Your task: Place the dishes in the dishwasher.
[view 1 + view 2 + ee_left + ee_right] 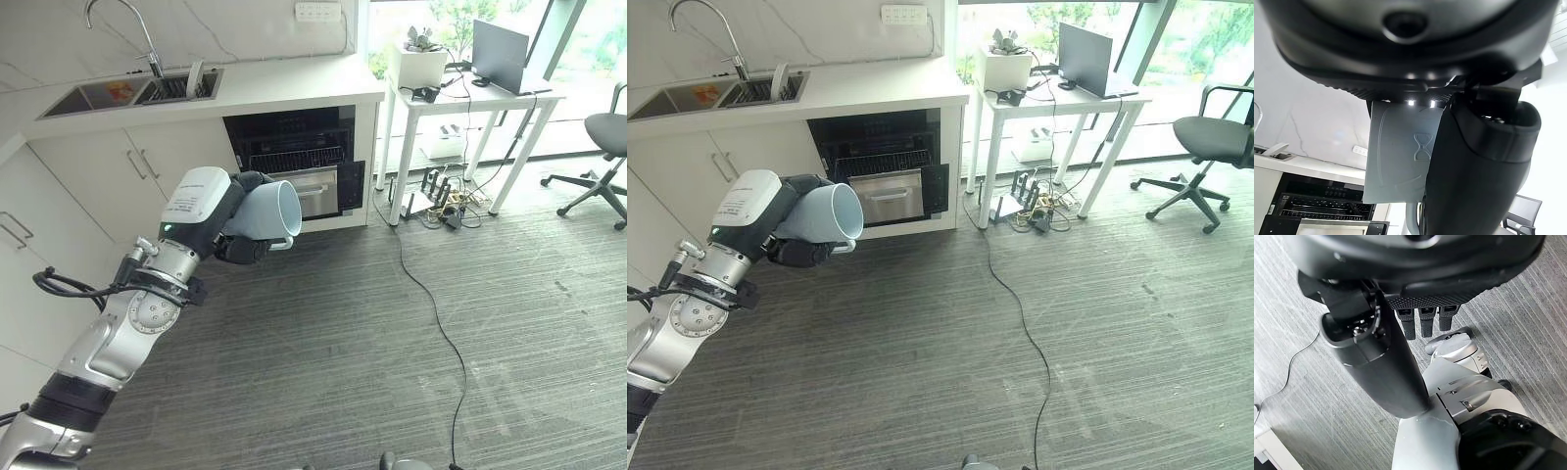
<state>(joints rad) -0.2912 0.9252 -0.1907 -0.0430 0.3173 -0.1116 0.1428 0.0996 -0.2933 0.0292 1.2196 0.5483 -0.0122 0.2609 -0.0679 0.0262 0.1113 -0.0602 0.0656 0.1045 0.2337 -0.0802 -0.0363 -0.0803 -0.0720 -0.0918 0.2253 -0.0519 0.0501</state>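
Left eye view: left hand (227,227) is curling its fingers round a pale blue cup (267,211) (mouth tipped sideways), holding it in the air before the open dishwasher (294,162); right hand (1422,316) is hanging slack-fingered above the carpet.

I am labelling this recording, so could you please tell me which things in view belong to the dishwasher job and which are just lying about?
Belong to the job:
- light blue cup, gripped in the left hand
- open dishwasher under the counter, rack showing
- sink with dishes in it

Just lying about:
- white desk with a laptop
- office chair
- right hand, idle, fingers straight
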